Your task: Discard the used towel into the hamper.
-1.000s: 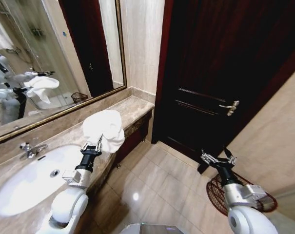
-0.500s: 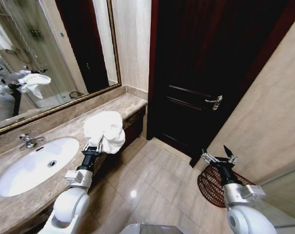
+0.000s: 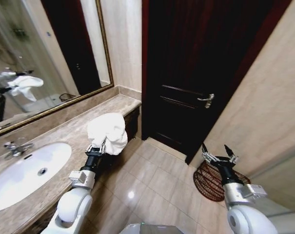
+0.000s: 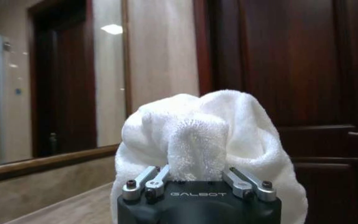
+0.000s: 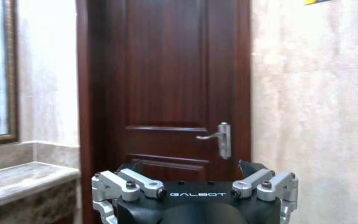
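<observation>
A bunched white towel [image 3: 108, 132] is held up in my left gripper [image 3: 97, 147], which is shut on it, above the edge of the marble counter [image 3: 64, 134]. In the left wrist view the towel [image 4: 210, 140] bulges over the fingers. The hamper [image 3: 210, 181], a dark reddish-brown wire basket, stands on the floor by the beige wall at the right. My right gripper [image 3: 218, 157] hovers open high above the hamper, its fingers spread wide and empty; it [image 5: 191, 179] faces the dark door.
A dark wooden door [image 3: 196, 73] with a silver handle [image 3: 206, 99] is straight ahead. A white sink [image 3: 25, 173] with a faucet [image 3: 13, 146] sits in the counter at the left, under a framed mirror [image 3: 45, 58]. Glossy beige floor tiles [image 3: 152, 180] lie between the counter and the hamper.
The whole view has swung: sink and mirror slid left, and the door and hamper shifted left too. Both arms keep their pose, the towel still held.
</observation>
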Available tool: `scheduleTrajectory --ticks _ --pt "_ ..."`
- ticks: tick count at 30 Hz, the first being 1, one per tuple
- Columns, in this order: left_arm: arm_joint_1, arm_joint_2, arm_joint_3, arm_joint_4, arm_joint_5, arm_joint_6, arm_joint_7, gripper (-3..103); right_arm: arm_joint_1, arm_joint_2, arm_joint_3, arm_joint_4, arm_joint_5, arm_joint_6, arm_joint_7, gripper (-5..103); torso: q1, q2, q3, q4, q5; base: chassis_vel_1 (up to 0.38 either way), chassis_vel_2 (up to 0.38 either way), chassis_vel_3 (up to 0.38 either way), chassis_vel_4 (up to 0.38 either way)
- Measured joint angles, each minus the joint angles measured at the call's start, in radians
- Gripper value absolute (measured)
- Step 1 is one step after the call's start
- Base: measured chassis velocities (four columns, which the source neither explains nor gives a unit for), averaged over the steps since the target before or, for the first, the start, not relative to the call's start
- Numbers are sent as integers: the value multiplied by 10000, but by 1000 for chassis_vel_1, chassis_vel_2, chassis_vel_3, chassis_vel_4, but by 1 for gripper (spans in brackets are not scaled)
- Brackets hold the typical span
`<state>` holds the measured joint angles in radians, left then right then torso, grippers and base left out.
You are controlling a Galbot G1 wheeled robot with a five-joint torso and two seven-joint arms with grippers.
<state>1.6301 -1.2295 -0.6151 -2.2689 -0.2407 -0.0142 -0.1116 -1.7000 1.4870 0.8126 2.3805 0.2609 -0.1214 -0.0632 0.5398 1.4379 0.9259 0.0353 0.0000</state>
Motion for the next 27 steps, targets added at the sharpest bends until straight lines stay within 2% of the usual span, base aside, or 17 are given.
scheduleTrajectory --ticks 4,5,16,18,20,22,27 --pt "50 -29 -10 -33 42 -28 56 20 -20 22 1 6 -1 15 -4 100 -65 -139 -76 -1 0 -110 -87 -93 -120" --pt "108 -56 -42 -37 100 -101 133 20 -23 45 1 23 -3 27 -7 100 -140 -305 -162 0 -1 -107 -86 -96 -129" --pt "292 -115 -225 50 214 -392 314 20 -57 179 4 71 -10 88 -22 100 -404 -875 -470 -1 -2 -121 -122 -126 -129" --pt "314 -146 -238 115 218 -469 340 20 -67 209 7 86 -11 95 -23 100 -506 -1103 -596 -1 2 -120 -132 -121 -137" --pt "316 -154 -238 124 219 -480 344 20 -69 213 6 88 -12 96 -22 100 -519 -1132 -612 -1 1 -121 -108 -104 -148" --pt "354 -206 -206 203 236 -609 379 20 -82 252 0 111 -24 100 -27 100 -629 -1372 -743 2 0 -116 -129 -117 -108" --pt "376 -215 -214 284 230 -757 444 20 -102 325 -16 133 -46 102 -28 100 -763 -1651 -889 -2 0 -102 -115 -134 -115"
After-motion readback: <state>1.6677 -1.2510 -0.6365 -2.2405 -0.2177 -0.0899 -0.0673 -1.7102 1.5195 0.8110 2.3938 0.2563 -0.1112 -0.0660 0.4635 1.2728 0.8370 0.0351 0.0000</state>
